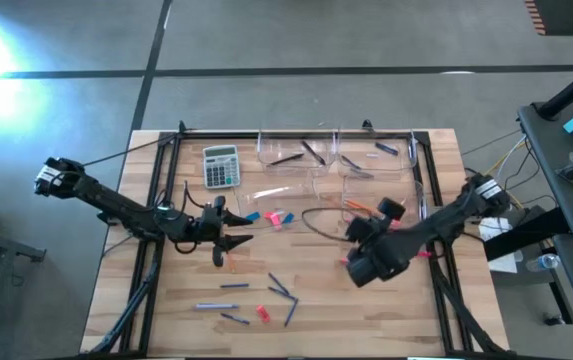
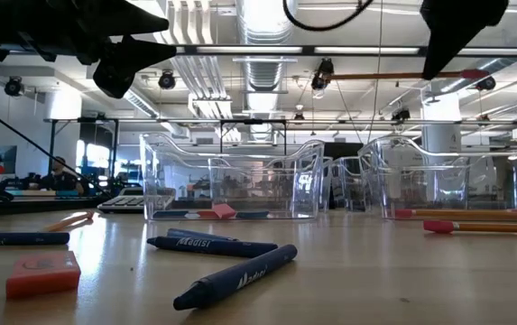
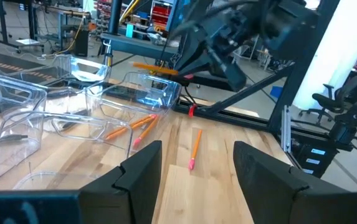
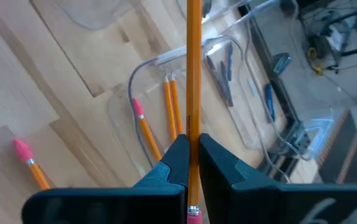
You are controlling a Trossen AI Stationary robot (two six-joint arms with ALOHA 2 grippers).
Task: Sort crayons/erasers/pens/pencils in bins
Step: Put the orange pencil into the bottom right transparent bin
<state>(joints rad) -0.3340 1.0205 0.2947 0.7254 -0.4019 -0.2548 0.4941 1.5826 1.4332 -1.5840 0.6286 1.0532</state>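
My right gripper (image 4: 193, 142) is shut on an orange pencil (image 4: 193, 68) and hovers over the clear bin (image 4: 228, 134) that holds several pencils (image 4: 171, 106). The left wrist view shows it up high (image 3: 184, 59). My left gripper (image 3: 197, 149) is open and hangs above the table left of centre (image 1: 232, 242), touching nothing. Another pencil (image 3: 194, 148) lies flat on the wood beside the bins. Pink erasers (image 1: 276, 217) and a light blue one (image 1: 253, 215) lie mid-table. Four clear bins (image 1: 296, 150) sit at the far side. My right gripper pinches the pencil between its two fingers (image 4: 172, 162), close to the pink eraser end (image 4: 193, 214). The long orange shaft (image 3: 156, 67) sticks out beyond the fingertips, roughly level. It is lifted clear, above the bin with the other pencils.
A grey calculator (image 1: 221, 165) lies at the far left of the table. Blue pens or crayons (image 1: 281, 290) and a pink eraser (image 1: 263, 313) are scattered near the near edge. A pencil (image 4: 28, 163) rests on the wood beside the pencil bin. Dark frame rails run along both table sides.
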